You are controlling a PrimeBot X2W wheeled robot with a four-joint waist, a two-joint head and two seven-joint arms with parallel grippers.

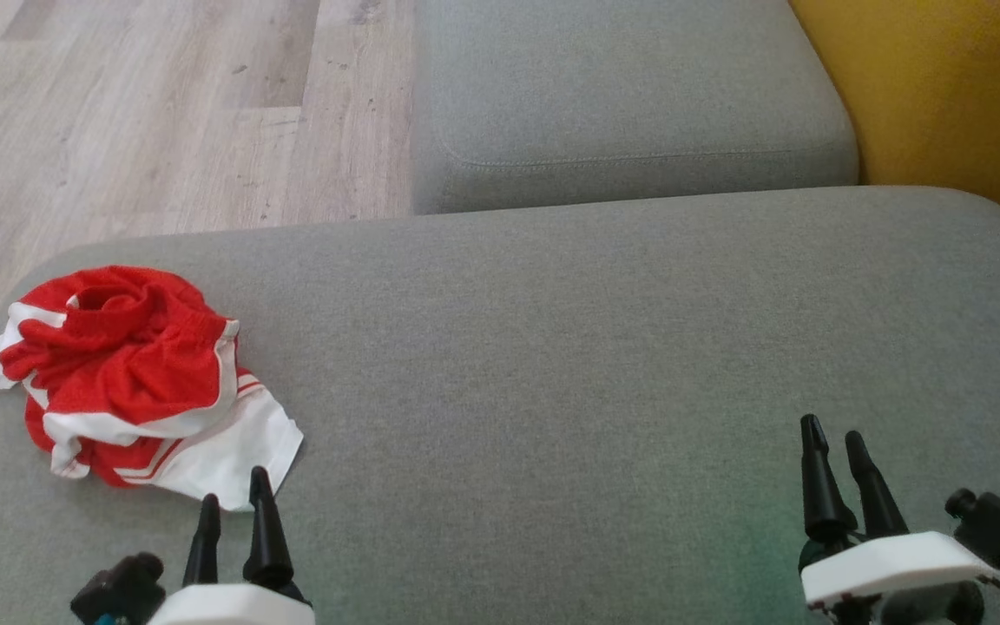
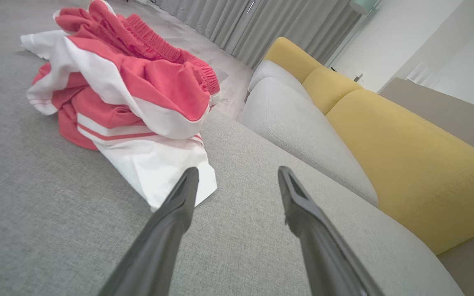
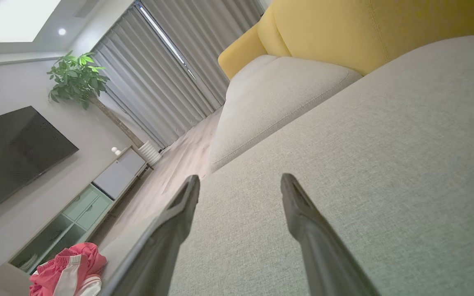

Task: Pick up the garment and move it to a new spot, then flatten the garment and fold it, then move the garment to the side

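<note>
Red-white garment (image 1: 131,378) bunched up at left end of sofa seat (image 1: 552,347). L gripper (image 1: 234,486) wide open, empty, just beside its white edge; R gripper (image 1: 832,429) open too, well apart.

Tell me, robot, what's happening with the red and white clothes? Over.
Both open, empty: left gripper, right gripper. Crumpled garment on grey cushion, just beyond left gripper. Nothing blocking.

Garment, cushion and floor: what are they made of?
Garment: soft cloth, maybe a sporty knit, matte. It crumples in loose folds and has a gathered elastic band.
Cushion: grey woven fabric, matte. A fine speckled weave shows.
Floor: pale wood or wood-look laminate. Grain lines and plank joints show.
</note>
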